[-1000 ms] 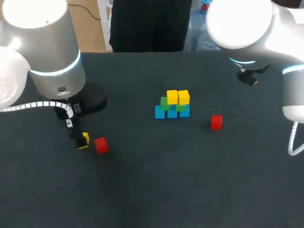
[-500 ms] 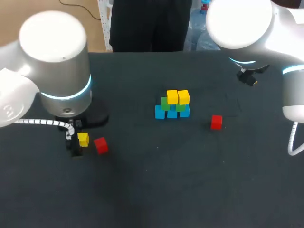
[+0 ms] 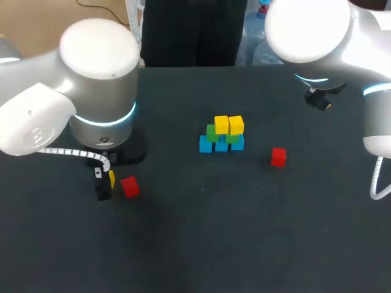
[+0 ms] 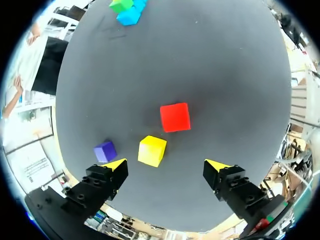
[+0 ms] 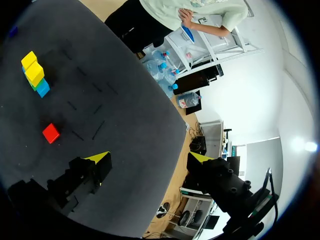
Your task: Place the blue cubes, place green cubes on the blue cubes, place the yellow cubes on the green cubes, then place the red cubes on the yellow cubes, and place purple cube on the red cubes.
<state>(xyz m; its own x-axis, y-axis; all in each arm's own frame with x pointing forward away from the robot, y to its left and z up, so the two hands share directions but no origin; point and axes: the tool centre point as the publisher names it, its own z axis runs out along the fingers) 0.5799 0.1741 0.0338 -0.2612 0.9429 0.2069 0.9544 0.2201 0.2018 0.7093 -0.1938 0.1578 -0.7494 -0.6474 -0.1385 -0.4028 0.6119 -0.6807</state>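
Left arm (image 3: 98,91) farther right, over yellow cube (image 4: 152,150)

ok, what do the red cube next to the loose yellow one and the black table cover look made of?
The small red cube is probably painted wood or hard plastic: flat, evenly coloured faces, crisp edges and only a dull sheen. The look does not settle which. The black table cover looks like a matte cloth or rubbery mat: no glare under the lights, and a few faint scuff marks.
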